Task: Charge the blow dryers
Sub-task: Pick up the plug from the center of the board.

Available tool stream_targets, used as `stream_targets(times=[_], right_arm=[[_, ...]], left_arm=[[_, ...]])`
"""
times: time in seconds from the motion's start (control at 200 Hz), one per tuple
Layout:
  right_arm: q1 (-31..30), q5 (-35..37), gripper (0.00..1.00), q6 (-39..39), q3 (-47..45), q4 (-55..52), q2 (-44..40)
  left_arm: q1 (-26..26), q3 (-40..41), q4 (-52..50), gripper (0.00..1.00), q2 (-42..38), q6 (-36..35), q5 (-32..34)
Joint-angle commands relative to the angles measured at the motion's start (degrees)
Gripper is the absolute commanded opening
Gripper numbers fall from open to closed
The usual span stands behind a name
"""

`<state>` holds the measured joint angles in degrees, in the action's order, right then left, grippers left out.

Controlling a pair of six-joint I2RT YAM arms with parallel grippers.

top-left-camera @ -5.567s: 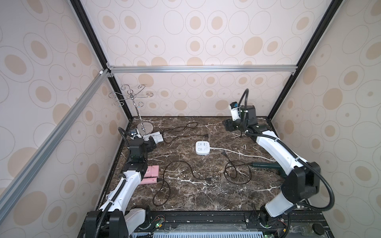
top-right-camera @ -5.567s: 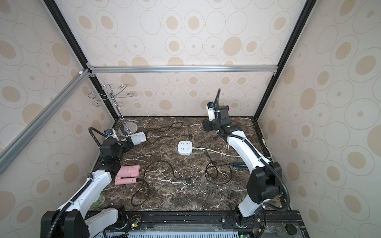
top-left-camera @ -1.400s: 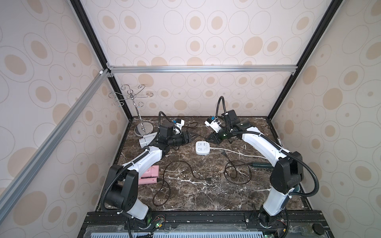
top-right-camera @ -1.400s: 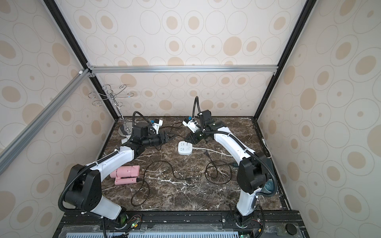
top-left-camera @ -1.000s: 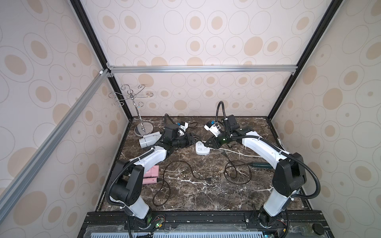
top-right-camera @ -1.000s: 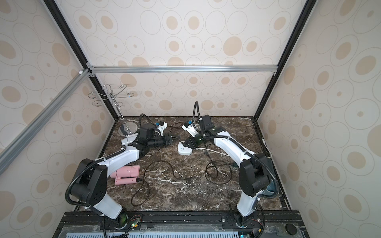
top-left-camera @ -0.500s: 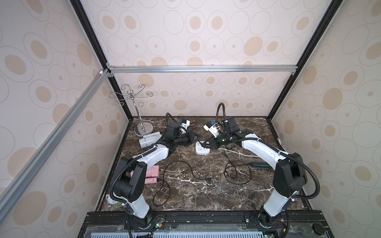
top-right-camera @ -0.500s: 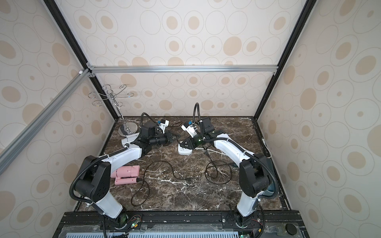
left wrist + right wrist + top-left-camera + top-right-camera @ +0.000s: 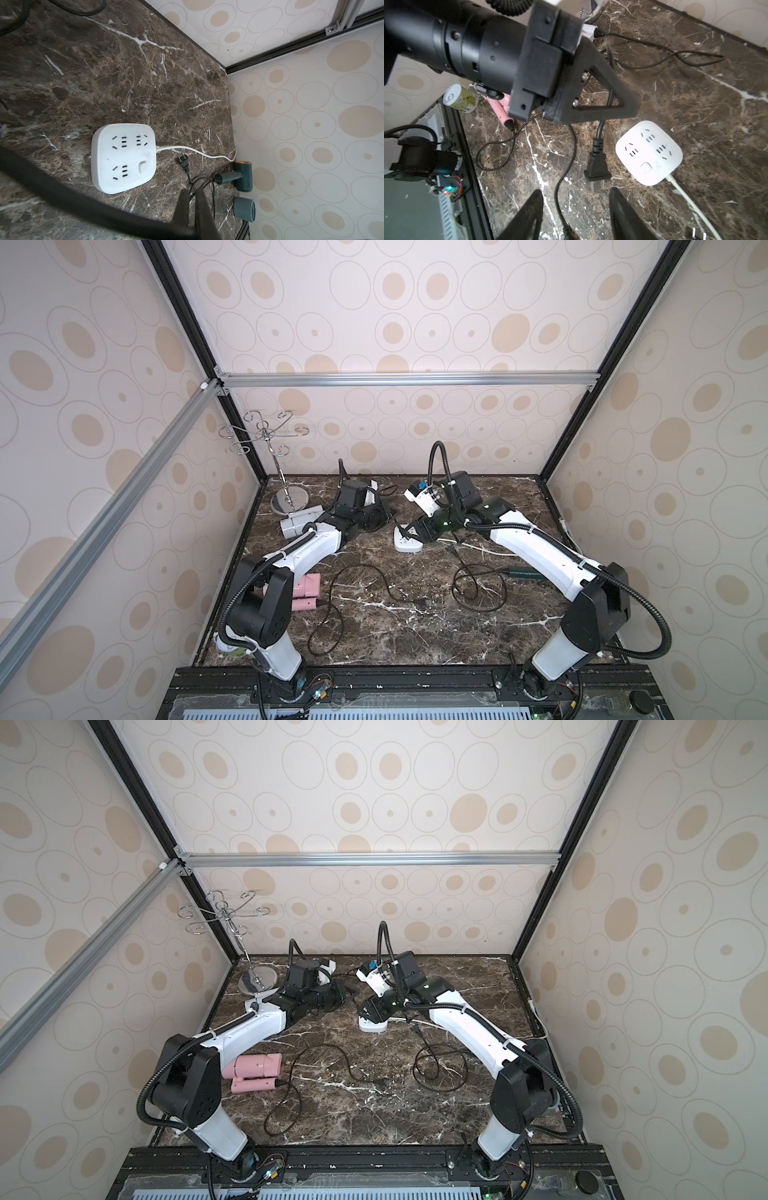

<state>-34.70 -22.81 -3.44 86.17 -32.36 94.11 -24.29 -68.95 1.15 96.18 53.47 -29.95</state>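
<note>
Grippers tip to tip in both top views: left gripper and right gripper just beside socket block, white blow dryer off to its left. Left wrist: clamped on black cord, block just ahead. Right wrist: jaws apart, plug dangling beside block, prongs toward them; likely right arm's grab.

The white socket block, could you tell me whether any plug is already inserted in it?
No, every outlet on the socket block is empty in the left wrist view.
</note>
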Motion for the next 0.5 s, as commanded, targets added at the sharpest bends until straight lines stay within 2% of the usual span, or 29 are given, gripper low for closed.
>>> stream_targets(times=[0.0,0.115,0.345,0.495], right_arm=[[-2.1,9.7,0.54,-0.6,2.0,-1.7,0.4],[-4.9,16.8,0.51,-1.6,5.2,-3.4,3.2],[-8.3,22.3,0.47,-2.2,10.1,-5.9,8.2],[-10.0,28.4,0.48,-3.1,11.2,-7.0,10.3]], left_arm=[[-0.5,-3.2,-1.7,0.0,0.9,-0.2,1.5],[-0.6,-3.9,-1.6,0.0,1.2,0.7,0.9],[-0.7,-4.1,-1.7,0.0,1.0,2.1,-0.4],[-0.6,-4.0,-1.4,0.0,0.7,2.9,-1.0]])
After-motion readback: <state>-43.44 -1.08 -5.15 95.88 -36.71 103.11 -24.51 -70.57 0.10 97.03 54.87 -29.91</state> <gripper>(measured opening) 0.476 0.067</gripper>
